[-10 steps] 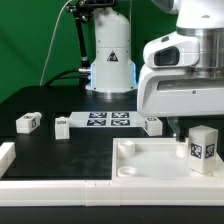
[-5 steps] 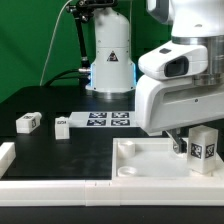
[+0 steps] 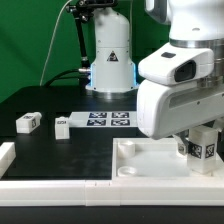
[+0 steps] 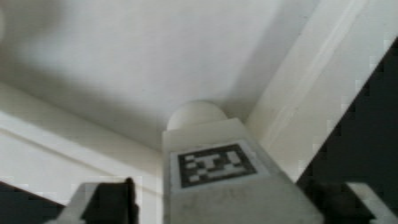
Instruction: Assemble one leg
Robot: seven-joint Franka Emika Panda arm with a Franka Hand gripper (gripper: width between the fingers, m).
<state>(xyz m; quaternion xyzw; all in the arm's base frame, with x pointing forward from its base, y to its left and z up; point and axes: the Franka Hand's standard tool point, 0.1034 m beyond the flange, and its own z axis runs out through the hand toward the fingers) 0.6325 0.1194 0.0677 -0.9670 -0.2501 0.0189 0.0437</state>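
A leg (image 3: 205,149), a small white block with square tags, stands upright on the large flat white panel (image 3: 150,160) at the exterior view's right. My gripper (image 3: 192,142) has come down over it from above. In the wrist view the leg (image 4: 221,160) stands between my two fingers (image 4: 111,203), its tagged face toward the camera, with the panel (image 4: 107,60) beyond it. The jaws are apart, with a gap on each side of the leg. My gripper (image 4: 231,208) is open and holds nothing.
Two more legs (image 3: 28,122) (image 3: 62,126) lie on the black table at the exterior view's left. The marker board (image 3: 108,120) lies behind them, in front of the arm's base (image 3: 110,60). A white raised rim (image 3: 6,156) borders the near left.
My gripper has moved down slightly, closing in over the standing leg. Its body now hides the leg that lay beside the marker board. The legs have not moved.
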